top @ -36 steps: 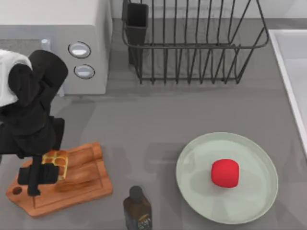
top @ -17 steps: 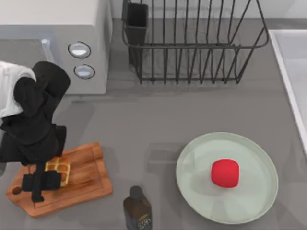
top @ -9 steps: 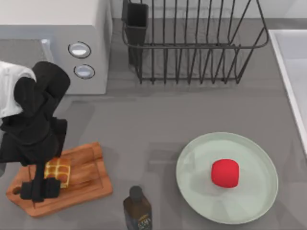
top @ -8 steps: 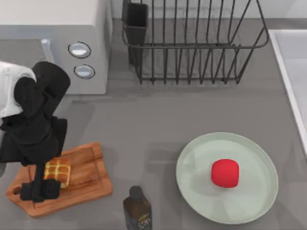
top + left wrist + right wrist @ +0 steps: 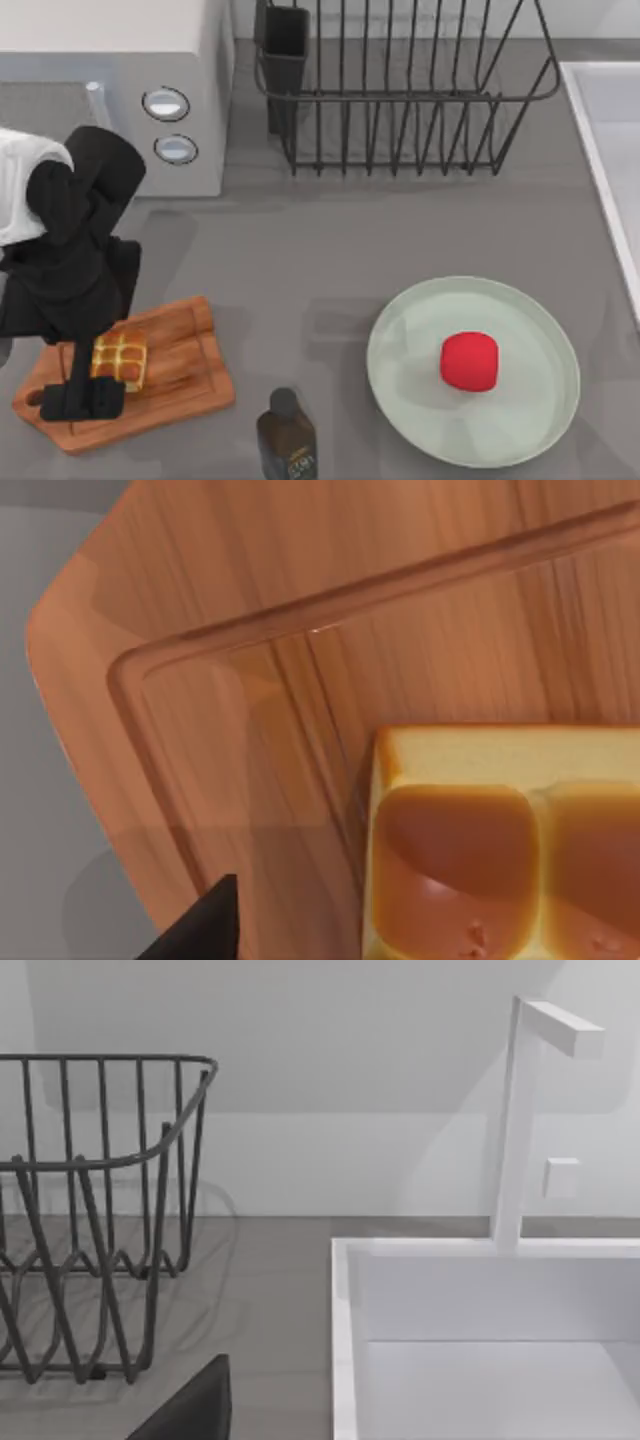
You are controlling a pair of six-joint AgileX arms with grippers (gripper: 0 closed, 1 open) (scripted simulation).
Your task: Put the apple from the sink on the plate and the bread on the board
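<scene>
The golden-brown bread [image 5: 118, 358] [image 5: 500, 850] lies flat on the wooden board [image 5: 180, 380] [image 5: 300, 600] at the front left. My left gripper [image 5: 85, 399] hovers over the board just in front of the bread, open; one dark fingertip [image 5: 205, 930] stands apart from the bun's side. The red apple [image 5: 469, 361] rests near the middle of the mint-green plate [image 5: 420, 320] at the front right. The white sink [image 5: 612, 130] [image 5: 480, 1300] runs along the right edge. My right gripper's fingertip [image 5: 190, 1405] shows off to one side near the sink, open and holding nothing.
A grey microwave [image 5: 110, 90] stands at the back left, just behind my left arm. A black wire dish rack [image 5: 400, 90] [image 5: 90, 1210] fills the back middle. A dark bottle [image 5: 287, 438] stands at the front edge between board and plate. A white faucet [image 5: 520, 1120] rises behind the sink.
My left gripper lowered the bread onto the board and let it go. The apple and plate have not moved.
</scene>
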